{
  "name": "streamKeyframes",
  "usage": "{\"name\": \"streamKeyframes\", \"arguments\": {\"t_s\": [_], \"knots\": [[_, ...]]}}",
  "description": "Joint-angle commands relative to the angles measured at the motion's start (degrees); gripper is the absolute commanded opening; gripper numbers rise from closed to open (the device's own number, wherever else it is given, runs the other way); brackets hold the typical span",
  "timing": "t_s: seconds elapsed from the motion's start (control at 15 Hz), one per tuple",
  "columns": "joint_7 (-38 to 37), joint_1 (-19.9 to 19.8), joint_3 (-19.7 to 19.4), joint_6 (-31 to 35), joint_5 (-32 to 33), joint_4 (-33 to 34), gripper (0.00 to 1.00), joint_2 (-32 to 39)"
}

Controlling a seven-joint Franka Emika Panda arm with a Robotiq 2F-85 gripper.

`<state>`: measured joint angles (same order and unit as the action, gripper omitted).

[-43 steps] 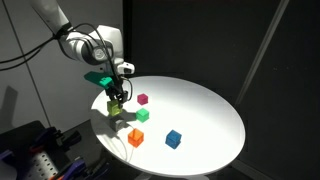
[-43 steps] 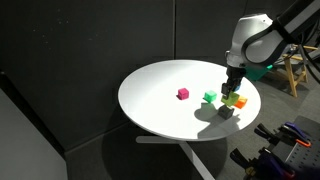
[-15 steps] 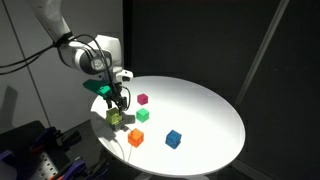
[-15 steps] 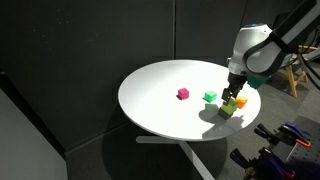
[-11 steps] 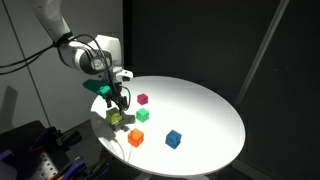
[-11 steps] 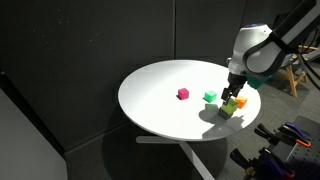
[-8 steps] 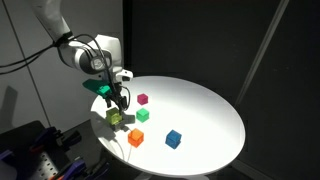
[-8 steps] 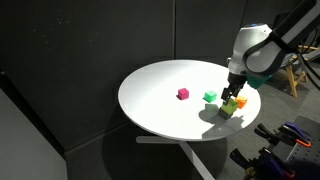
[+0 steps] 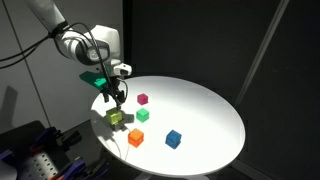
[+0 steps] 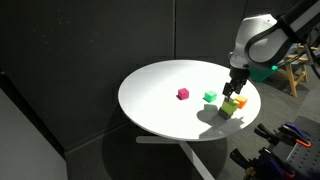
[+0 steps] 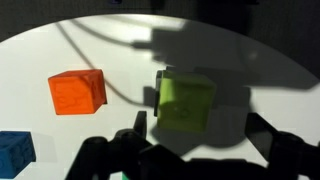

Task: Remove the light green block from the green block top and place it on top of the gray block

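Observation:
The light green block point(image 9: 115, 116) point(image 10: 230, 104) rests on top of the gray block point(image 10: 227, 113), near the rim of the round white table. My gripper point(image 9: 112, 97) point(image 10: 238, 86) hangs open just above the stack and touches nothing. In the wrist view the light green block point(image 11: 185, 102) lies between and beyond my spread fingers point(image 11: 138, 126), with the gray block hidden under it. The green block point(image 9: 142, 115) point(image 10: 209, 96) sits bare on the table a little way off.
An orange block point(image 9: 135, 138) point(image 10: 240, 101) point(image 11: 78, 92) lies close beside the stack. A blue block point(image 9: 173, 139) point(image 11: 12, 152) and a magenta block point(image 9: 143, 99) point(image 10: 182, 93) stand further in on the white table point(image 9: 205, 100). The table edge is just beyond the stack.
The gripper has opened, let go of the light green block and risen a little. The block stays on the gray block.

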<state>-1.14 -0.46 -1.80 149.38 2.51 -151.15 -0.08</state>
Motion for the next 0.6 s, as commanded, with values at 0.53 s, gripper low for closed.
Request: {"name": "streamKeyframes", "arguments": {"t_s": [0.53], "knots": [[-2.5, -0.4, 0.5, -14.9, -0.2, -0.2, 1.00, -11.2]]}}
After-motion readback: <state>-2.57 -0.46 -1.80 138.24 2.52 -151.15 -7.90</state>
